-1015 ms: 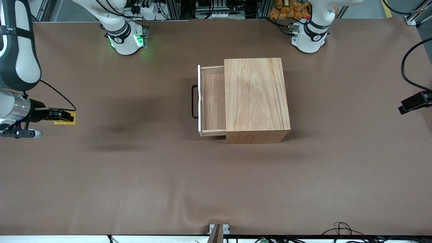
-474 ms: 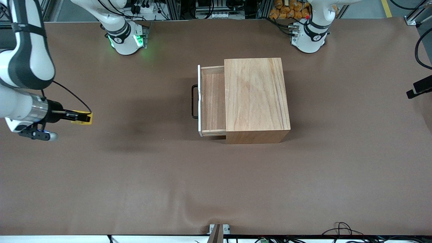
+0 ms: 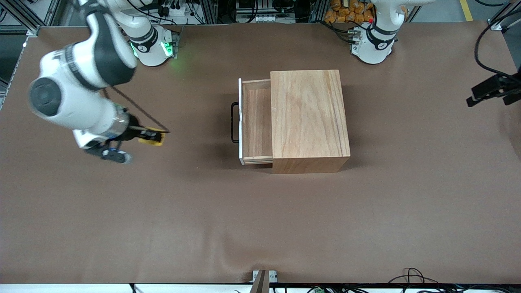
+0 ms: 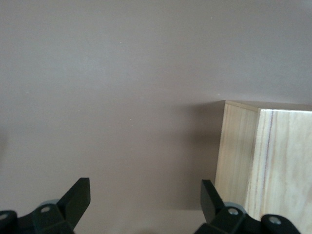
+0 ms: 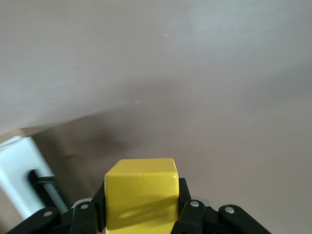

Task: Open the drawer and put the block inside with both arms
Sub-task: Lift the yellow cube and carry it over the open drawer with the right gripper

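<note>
The wooden box (image 3: 309, 118) stands mid-table with its drawer (image 3: 255, 122) pulled out toward the right arm's end; the drawer has a pale front panel and a black handle (image 3: 233, 122). My right gripper (image 3: 152, 136) is shut on the yellow block (image 3: 151, 137) and holds it in the air over the table between the right arm's end and the drawer. The right wrist view shows the block (image 5: 141, 192) clamped between the fingers, with the drawer front (image 5: 24, 170) at its edge. My left gripper (image 3: 490, 90) is open and empty at the left arm's end; the left wrist view shows the box (image 4: 265, 161).
The brown mat (image 3: 260, 211) covers the whole table. The arm bases (image 3: 152, 44) stand at the edge farthest from the front camera. Cables (image 3: 411, 276) lie at the nearest edge.
My right arm has swung from the right arm's end toward the drawer, carrying the yellow block. My left gripper has shifted a little at the left arm's end. The drawer stays open.
</note>
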You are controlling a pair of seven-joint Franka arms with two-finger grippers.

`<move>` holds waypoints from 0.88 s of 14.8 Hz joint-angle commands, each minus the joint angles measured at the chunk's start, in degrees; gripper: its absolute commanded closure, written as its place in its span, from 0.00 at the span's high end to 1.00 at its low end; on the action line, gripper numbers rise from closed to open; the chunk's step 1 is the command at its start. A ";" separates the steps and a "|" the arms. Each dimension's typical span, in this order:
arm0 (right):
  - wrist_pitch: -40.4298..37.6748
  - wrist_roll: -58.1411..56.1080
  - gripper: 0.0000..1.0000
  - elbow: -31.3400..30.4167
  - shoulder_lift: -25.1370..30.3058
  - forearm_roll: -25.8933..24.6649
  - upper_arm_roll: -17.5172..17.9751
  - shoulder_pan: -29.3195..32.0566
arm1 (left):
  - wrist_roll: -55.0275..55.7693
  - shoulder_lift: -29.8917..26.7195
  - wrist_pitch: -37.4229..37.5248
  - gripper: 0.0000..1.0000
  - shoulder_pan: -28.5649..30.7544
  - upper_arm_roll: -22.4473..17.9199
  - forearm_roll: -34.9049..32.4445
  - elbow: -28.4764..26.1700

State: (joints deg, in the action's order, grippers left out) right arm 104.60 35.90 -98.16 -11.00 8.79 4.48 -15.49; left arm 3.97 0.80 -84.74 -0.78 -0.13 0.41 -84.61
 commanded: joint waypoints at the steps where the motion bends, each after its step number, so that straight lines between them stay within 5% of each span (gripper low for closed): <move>1: 4.10 12.46 0.33 0.51 0.02 0.44 -0.79 -7.42 | 0.95 -1.77 -2.44 1.00 0.43 1.09 -2.16 -2.40; 9: 6.58 56.43 0.34 0.43 -3.68 -1.84 -0.96 -19.23 | 2.00 -9.85 -6.75 1.00 1.13 1.53 -1.90 -12.42; 13: 7.54 66.13 0.34 0.69 -4.99 -1.15 -0.88 -19.93 | 5.97 -10.03 -5.70 1.00 1.04 3.55 -1.90 -12.60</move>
State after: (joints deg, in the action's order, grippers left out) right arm 111.70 97.51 -98.23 -15.20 7.80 4.32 -34.44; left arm 8.77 -7.88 -89.89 0.03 2.68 -0.69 -95.52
